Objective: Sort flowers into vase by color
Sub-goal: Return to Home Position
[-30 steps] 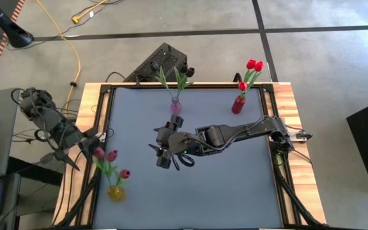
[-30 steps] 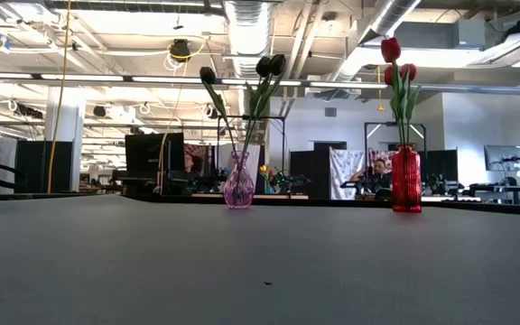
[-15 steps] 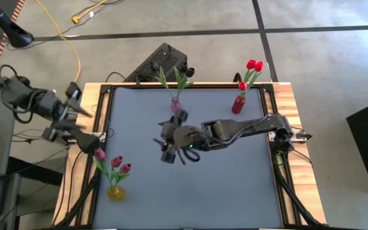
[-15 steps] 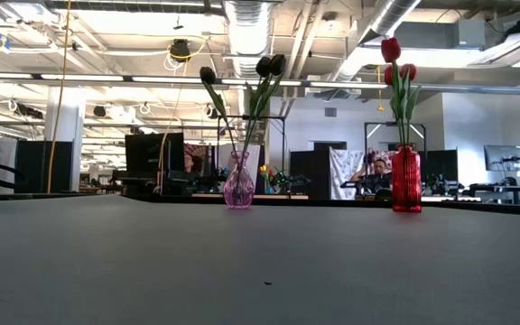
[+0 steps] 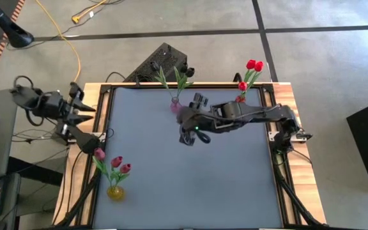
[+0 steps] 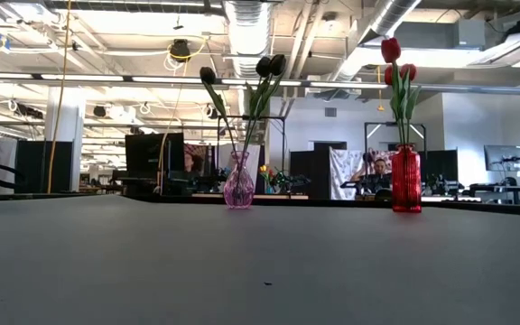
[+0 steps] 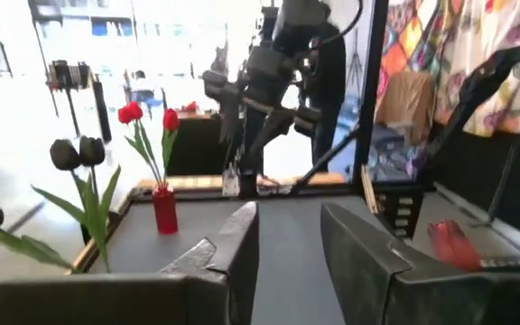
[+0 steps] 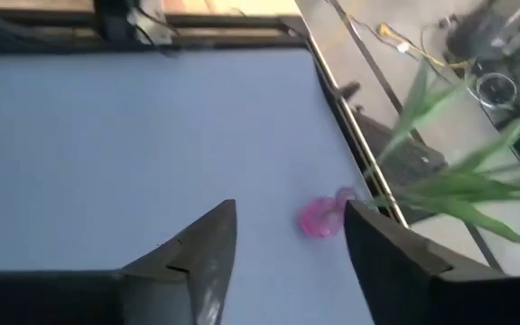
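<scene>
Three vases stand on the grey table. A pink vase near the far edge holds dark tulips. The red vase at the far right holds red tulips. A yellow vase near the left edge holds crimson-pink tulips. My right gripper hovers open just right of and nearer than the pink vase. My left gripper is open, beyond the table's left edge, pointing across the table.
A black box sits on the floor behind the far edge. The table has a wooden frame with dark rails. A yellow cable runs over the floor. The low view shows bare grey tabletop across the near part.
My right gripper has swung from mid-table toward the far edge, ending beside the pink vase. My left gripper has drawn back from the pink tulips by the yellow vase, moving off past the table's left edge and toward the far side. The pink tulip heads have shifted slightly.
</scene>
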Robot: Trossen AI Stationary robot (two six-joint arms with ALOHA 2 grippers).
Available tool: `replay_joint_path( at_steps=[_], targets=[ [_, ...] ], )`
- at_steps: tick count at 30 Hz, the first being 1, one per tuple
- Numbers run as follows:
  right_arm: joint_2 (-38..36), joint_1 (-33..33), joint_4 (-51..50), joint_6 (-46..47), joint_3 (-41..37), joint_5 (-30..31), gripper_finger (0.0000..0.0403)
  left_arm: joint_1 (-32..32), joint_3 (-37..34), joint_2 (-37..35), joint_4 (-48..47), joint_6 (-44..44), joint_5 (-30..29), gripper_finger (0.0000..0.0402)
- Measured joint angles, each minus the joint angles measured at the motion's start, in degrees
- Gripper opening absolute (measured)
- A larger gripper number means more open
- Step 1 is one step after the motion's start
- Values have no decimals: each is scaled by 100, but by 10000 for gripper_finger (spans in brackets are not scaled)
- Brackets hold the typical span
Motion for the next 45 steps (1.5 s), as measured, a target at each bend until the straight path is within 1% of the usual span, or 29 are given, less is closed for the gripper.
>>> replay_joint_path(
  at_steps=[3, 5, 7, 8, 10, 12, 13, 15, 17, 19, 20, 24, 27, 30, 33, 35, 38, 42, 45],
  targets=[
    [-68, -104, -197, 9, -176, 20, 191, 0, -647, -485, 401, 178, -5, 95],
    [-188, -191, -250, 43, -535, 21, 156, 0, -1020, -772, 576, 197, -30, 84],
    [-419, -302, -128, 121, -1061, 15, 118, 2, -1347, -1044, 803, 238, -115, 71],
    [-578, -375, 34, 176, -1418, -8, 98, 0, -1479, -1148, 880, 239, -122, 65],
    [-979, -529, 660, 254, -2225, -115, 61, -7, -1609, -1110, 898, 237, -280, 52],
    [-1443, -700, 1519, 265, -3157, -448, 28, 0, -1757, -1095, 913, 151, -245, 39],
    [-1683, -778, 2014, 269, -3635, -695, 19, -13, -1856, -1105, 1055, 137, -250, 32],
    [-2159, -968, 3047, 264, -4568, -1342, 17, -53, -2073, -1105, 1300, 217, -348, 18],
    [-2614, -1112, 4083, 334, -5427, -1931, 26, -55, -2235, -1105, 1414, 248, -443, 6],
    [-3005, -1226, 5036, 415, -6177, -2261, 38, -55, -2287, -1112, 1463, 231, -467, 3],
    [-3179, -1240, 5410, 447, -6520, -2302, 40, -55, -2315, -1118, 1502, 228, -478, 2],
    [-3777, -1199, 6360, 590, -7599, -2282, 28, -55, -2464, -1116, 1615, 63, -549, 0],
    [-4171, -1090, 7081, 654, -8291, -2244, 17, -57, -2746, -1116, 1790, -154, -481, 0],
    [-4436, -952, 7737, 653, -8893, -2103, 20, -56, -3139, -1113, 2050, -226, -464, 0],
    [-4638, -817, 8263, 662, -9385, -1825, 34, -30, -3505, -1113, 2442, -193, -463, 0],
    [-4738, -734, 8429, 670, -9650, -1629, 38, -28, -3632, -1111, 2635, -91, -451, 0],
    [-4834, -624, 8610, 804, -9963, -1464, 32, -26, -3657, -1113, 2623, -84, -239, 0],
    [-4867, -471, 8768, 994, -10226, -1441, 20, -26, -3516, -1113, 2247, -226, 317, 0],
    [-4867, -323, 8715, 1124, -10312, -1357, 24, -26, -3397, -1114, 2066, -287, 535, 0]
  ],
)
